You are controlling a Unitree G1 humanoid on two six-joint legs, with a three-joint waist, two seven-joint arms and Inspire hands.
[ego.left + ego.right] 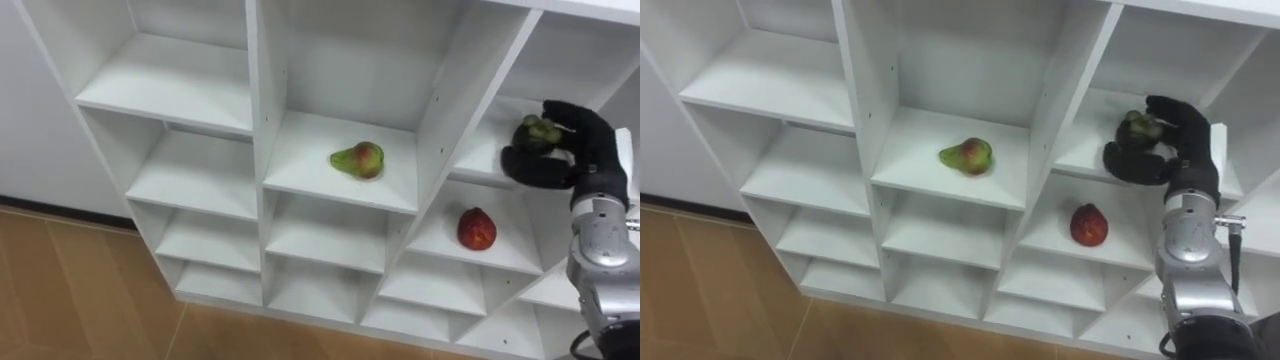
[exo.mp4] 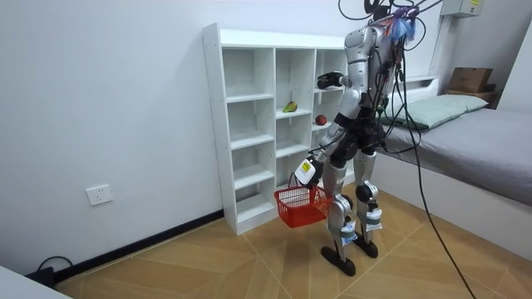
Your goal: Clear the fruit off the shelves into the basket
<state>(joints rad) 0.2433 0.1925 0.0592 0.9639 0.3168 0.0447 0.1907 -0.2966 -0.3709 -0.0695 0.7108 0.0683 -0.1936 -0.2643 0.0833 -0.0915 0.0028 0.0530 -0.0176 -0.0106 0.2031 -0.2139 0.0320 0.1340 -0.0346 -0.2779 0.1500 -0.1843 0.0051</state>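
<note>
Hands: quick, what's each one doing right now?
Left hand: closed on the handle of the red basket, down at its side.
Right hand: closing round the dark fruit with a green top on the closet shelf.

The right arm comes up from the lower right, its forearm nearly upright and its wrist bent toward the left. The right hand [image 1: 585, 140] is raised at chest height, fingers and thumb curled round a dark fruit with a green top [image 1: 537, 130]. The left arm hangs down at the hip, and the left hand [image 2: 306, 169] grips the handle of a red basket [image 2: 301, 205].
</note>
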